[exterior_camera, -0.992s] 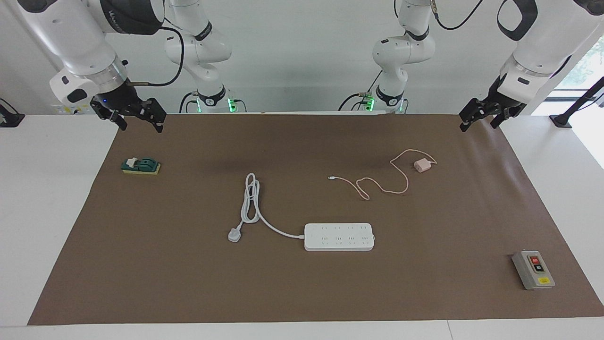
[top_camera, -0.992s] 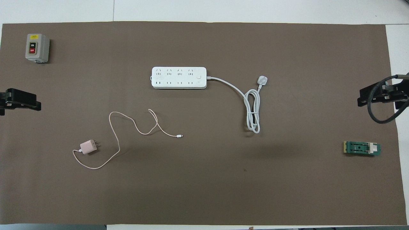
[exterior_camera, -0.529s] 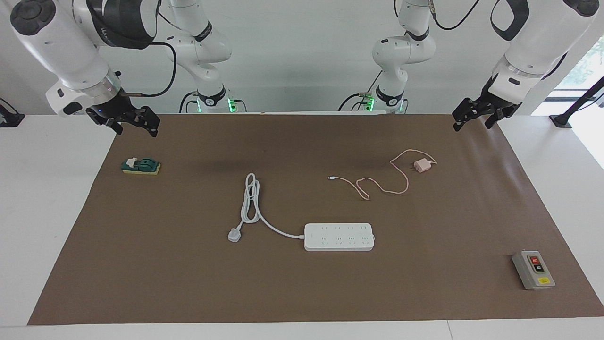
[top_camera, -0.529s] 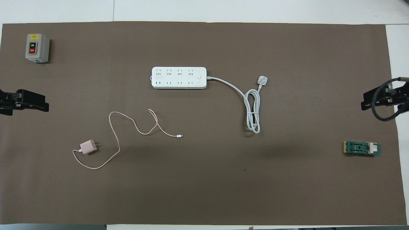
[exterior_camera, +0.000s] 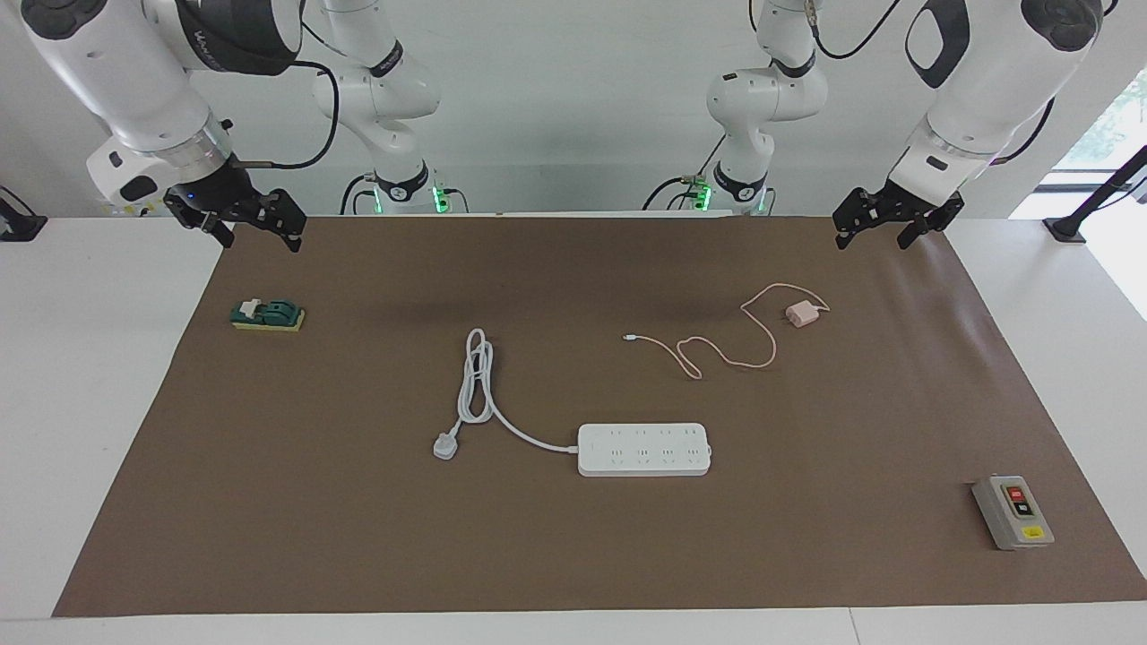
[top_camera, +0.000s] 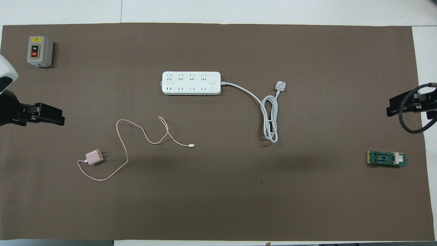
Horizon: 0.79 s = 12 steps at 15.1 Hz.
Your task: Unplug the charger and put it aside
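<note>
While the facing view is considered, the charger point(exterior_camera: 802, 314) is seen unplugged on the brown mat point(exterior_camera: 573, 555), nearer to the robots than the white power strip point(exterior_camera: 644, 449). The left gripper point(exterior_camera: 872, 234) is held spread apart and empty over the mat's edge. The right gripper point(exterior_camera: 259, 238) is likewise seen spread and empty. From overhead, the charger point(top_camera: 94, 157) is found apart from the power strip point(top_camera: 191, 83), its cable trailing loosely.

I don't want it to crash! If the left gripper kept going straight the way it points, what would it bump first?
Probably the brown mat. The left gripper, open, is in the air pointing almost straight down, with the charger off to the side, so it might land beside it, but just where it would come down is unclear.
</note>
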Each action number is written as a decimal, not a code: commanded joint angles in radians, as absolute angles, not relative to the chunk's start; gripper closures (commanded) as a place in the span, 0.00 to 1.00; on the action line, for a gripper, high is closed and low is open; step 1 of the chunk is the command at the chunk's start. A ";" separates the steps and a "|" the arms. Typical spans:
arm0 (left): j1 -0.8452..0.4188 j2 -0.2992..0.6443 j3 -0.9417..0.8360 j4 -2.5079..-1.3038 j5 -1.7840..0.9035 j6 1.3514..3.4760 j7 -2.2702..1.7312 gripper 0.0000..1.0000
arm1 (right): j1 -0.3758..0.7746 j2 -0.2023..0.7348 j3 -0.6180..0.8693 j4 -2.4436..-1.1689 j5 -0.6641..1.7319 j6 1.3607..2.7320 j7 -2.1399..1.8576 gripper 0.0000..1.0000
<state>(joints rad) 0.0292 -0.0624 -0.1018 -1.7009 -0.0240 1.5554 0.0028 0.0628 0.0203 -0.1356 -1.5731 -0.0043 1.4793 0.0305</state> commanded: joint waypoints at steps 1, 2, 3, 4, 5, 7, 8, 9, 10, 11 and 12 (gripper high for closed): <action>0.012 -0.092 -0.094 -1.736 -0.008 1.575 0.017 0.00 | 0.060 0.017 -0.129 -1.575 -0.009 1.497 0.015 0.00; 0.012 -0.094 -0.094 -1.736 -0.008 1.580 0.017 0.00 | 0.060 0.017 -0.129 -1.575 -0.009 1.502 0.015 0.00; 0.012 -0.094 -0.094 -1.735 -0.008 1.578 0.017 0.00 | 0.060 0.017 -0.129 -1.575 -0.009 1.511 0.015 0.00; 0.012 -0.091 -0.094 -1.735 -0.008 1.580 0.017 0.00 | 0.061 0.017 -0.129 -1.578 -0.009 1.525 0.015 0.00; 0.012 -0.091 -0.094 -1.736 -0.008 1.580 0.017 0.00 | 0.063 0.015 -0.129 -1.578 -0.009 1.522 0.015 0.00; 0.012 -0.091 -0.094 -1.735 -0.008 1.582 0.017 0.00 | 0.064 0.008 -0.129 -1.583 -0.008 1.511 0.015 0.00; 0.012 -0.087 -0.094 -1.733 -0.008 1.582 0.015 0.00 | 0.063 0.008 -0.129 -1.583 -0.008 1.505 0.014 0.00; 0.012 -0.084 -0.094 -1.733 -0.009 1.582 0.015 0.00 | 0.063 0.008 -0.129 -1.585 -0.008 1.503 0.014 0.00; 0.012 -0.081 -0.094 -1.732 -0.009 1.582 0.015 0.00 | 0.064 0.006 -0.129 -1.585 -0.008 1.503 0.014 0.00; 0.012 -0.078 -0.094 -1.726 -0.009 1.580 0.014 0.00 | 0.064 0.006 -0.129 -1.585 -0.008 1.497 0.012 0.00; 0.012 -0.078 -0.094 -1.724 -0.009 1.582 0.014 0.00 | 0.064 0.005 -0.129 -1.583 -0.008 1.493 0.012 0.00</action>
<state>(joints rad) 0.0252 -0.0658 -0.1019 -1.7070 -0.0239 1.5590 0.0042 0.0650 0.0205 -0.1325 -1.5732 -0.0043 1.5041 0.0305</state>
